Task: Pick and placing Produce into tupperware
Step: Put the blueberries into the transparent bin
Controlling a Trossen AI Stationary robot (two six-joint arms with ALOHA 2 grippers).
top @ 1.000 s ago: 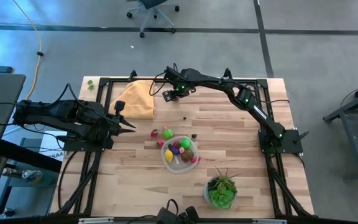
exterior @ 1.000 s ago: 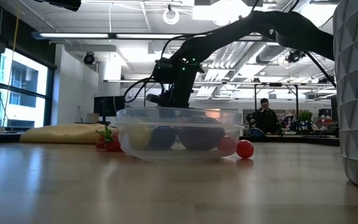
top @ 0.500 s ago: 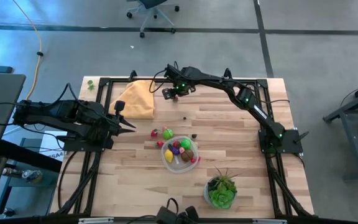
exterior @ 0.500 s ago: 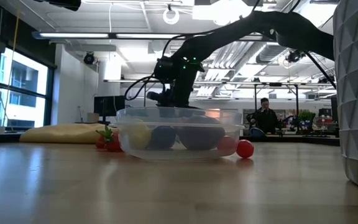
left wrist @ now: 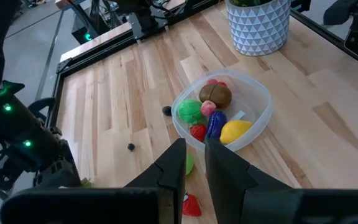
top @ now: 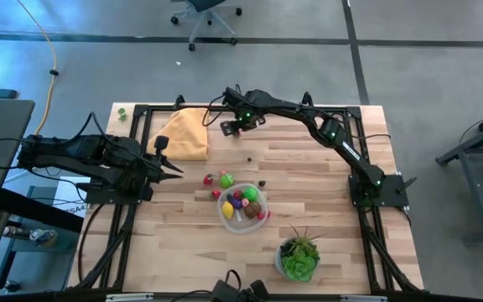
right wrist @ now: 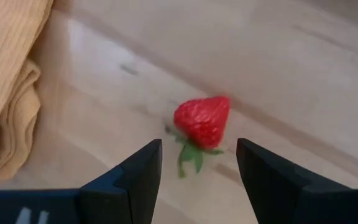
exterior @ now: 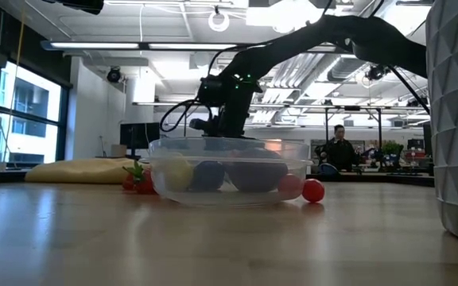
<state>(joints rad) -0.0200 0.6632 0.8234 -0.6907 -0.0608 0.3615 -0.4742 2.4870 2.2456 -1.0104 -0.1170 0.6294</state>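
The clear round tupperware (top: 243,210) sits mid-table and holds several small toy produce pieces: green, red, purple, yellow and brown (left wrist: 213,115). More produce lies loose beside it: a green piece (top: 225,179), a red one (top: 209,179) and a red ball (exterior: 313,191). At the far edge my right gripper (right wrist: 197,168) points down, open, over a red strawberry (right wrist: 202,121) that lies on the wood just ahead of its fingers, apart from them. My left gripper (left wrist: 194,163) waits slightly open at the table's left, above the wood.
A folded yellow cloth (top: 183,134) lies at the far left, close beside my right gripper. A white patterned pot with a green plant (top: 298,258) stands at the near edge. Two tiny dark pieces (top: 248,158) (top: 262,183) lie on the wood. A black frame runs round the table.
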